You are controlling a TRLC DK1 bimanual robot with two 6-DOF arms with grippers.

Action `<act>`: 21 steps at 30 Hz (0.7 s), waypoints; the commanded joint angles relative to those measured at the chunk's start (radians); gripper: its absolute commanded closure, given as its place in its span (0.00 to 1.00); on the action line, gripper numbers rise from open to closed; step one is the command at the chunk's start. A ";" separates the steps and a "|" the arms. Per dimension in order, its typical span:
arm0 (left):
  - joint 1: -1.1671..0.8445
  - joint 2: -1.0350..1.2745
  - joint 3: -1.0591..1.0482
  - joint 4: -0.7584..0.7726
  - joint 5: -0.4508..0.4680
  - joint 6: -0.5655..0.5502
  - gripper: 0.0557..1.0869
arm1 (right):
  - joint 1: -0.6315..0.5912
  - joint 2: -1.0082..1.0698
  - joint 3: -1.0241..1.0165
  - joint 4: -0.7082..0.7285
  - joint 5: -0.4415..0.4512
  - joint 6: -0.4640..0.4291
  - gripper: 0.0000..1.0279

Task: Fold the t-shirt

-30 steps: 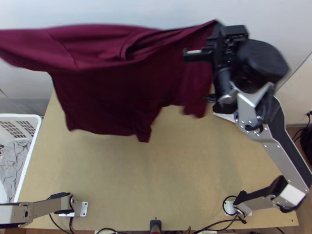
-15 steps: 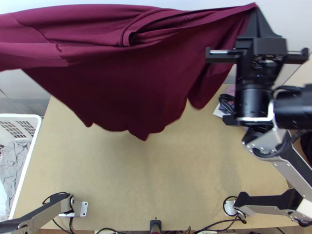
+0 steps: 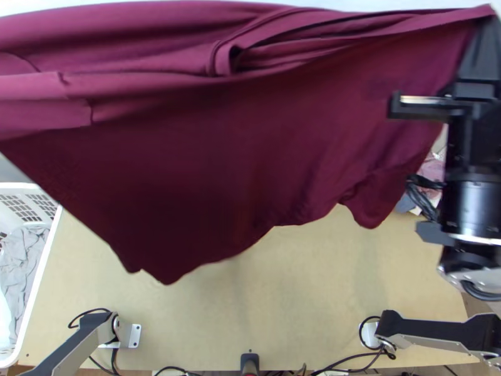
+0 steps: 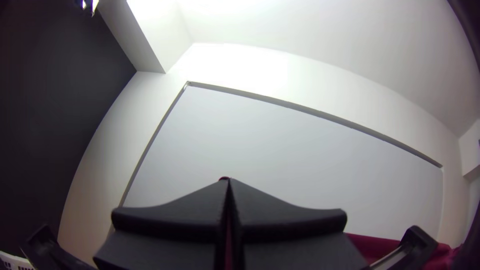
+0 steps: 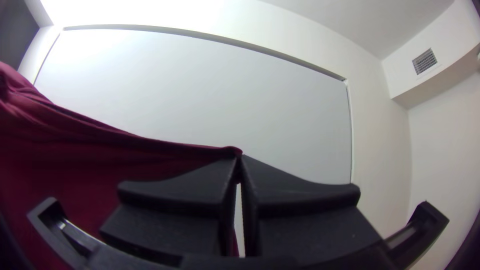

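- Your shirt (image 3: 219, 156) hangs spread above the desk (image 3: 300, 301), its lower edge uneven, loose folds along the top.
- Your right claw (image 3: 491, 17) is closed, pinching a corner of it.
- Your left claw (image 4: 228, 181) is closed at the tips, seemingly on shirt cloth, though the dark view makes that hard to confirm.
- Grey cloth (image 3: 24, 260) lies in the white basket (image 3: 39, 276).

Passage: over near part of light wooden bench (image 3: 300, 276). Obstruction: maroon fabric t-shirt (image 3: 219, 156), suspended across far part
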 commanded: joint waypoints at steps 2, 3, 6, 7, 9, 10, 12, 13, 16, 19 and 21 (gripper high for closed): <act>-0.001 -0.038 -0.098 -0.030 0.013 -0.001 0.96 | 0.031 -0.040 -0.027 0.009 0.061 -0.018 0.97; -0.001 -0.033 -0.129 -0.027 0.013 -0.005 0.96 | 0.035 -0.034 -0.027 0.009 0.084 -0.015 0.97; -0.002 -0.008 -0.215 -0.025 0.013 -0.038 0.96 | 0.036 -0.017 -0.042 0.006 0.124 -0.015 0.97; -0.004 0.005 -0.239 -0.024 0.013 -0.054 0.96 | 0.038 -0.016 -0.057 0.005 0.124 -0.015 0.97; -0.004 0.036 -0.278 -0.022 0.013 -0.091 0.96 | 0.044 -0.011 -0.087 -0.006 0.127 -0.002 0.97; -0.010 0.057 -0.299 -0.021 0.013 -0.100 0.96 | 0.044 -0.014 -0.111 -0.011 0.127 0.008 0.97; -0.021 0.094 -0.339 -0.021 0.013 -0.130 0.96 | 0.025 -0.019 -0.168 -0.038 0.126 0.043 0.97; -0.039 0.114 -0.362 -0.024 0.011 -0.131 0.96 | 0.007 -0.020 -0.203 -0.055 0.124 0.075 0.97; -0.074 0.166 -0.423 -0.022 0.013 -0.150 0.96 | -0.059 -0.026 -0.303 -0.162 0.081 0.239 0.97; -0.085 0.225 -0.465 -0.011 0.013 -0.183 0.96 | -0.150 -0.026 -0.393 -0.279 0.002 0.437 0.97; -0.087 0.277 -0.474 -0.001 0.013 -0.211 0.96 | -0.212 -0.013 -0.447 -0.310 -0.058 0.529 0.97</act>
